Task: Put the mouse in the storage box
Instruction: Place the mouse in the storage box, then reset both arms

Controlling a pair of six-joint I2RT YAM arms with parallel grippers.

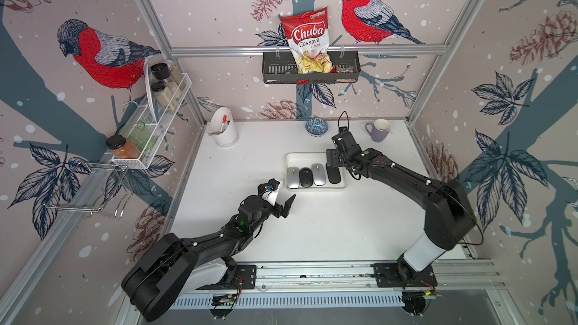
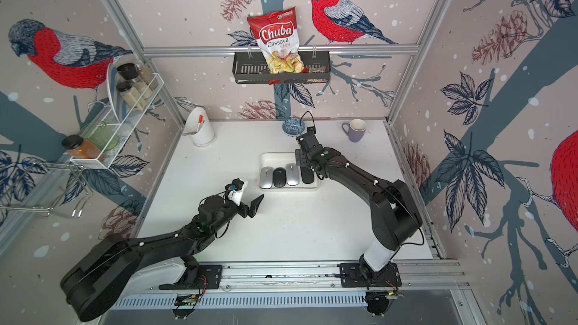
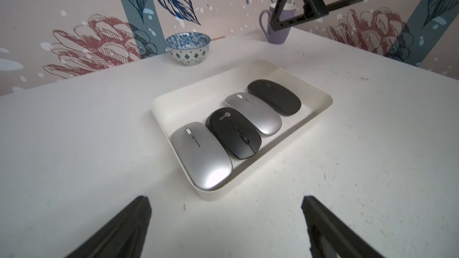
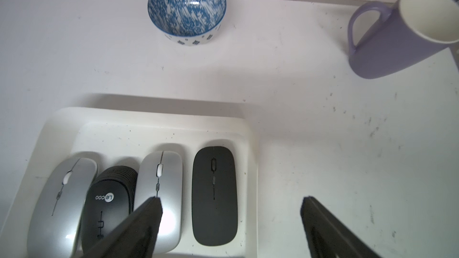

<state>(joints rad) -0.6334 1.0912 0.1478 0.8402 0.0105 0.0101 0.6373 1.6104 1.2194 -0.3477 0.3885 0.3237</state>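
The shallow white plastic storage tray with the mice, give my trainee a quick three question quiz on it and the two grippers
1. How many mice lie in the shallow white plastic storage tray?
2. True or false: the right gripper is shut on the flat black mouse.
3. Which stands nearest the tray's far rim: A, the blue patterned ceramic bowl; B, the purple mug; C, the tall white utensil holder?

Key: 1, four, two silver and two black. 2, false: it hangs open above that mouse, and the left gripper is open too. 3, A.
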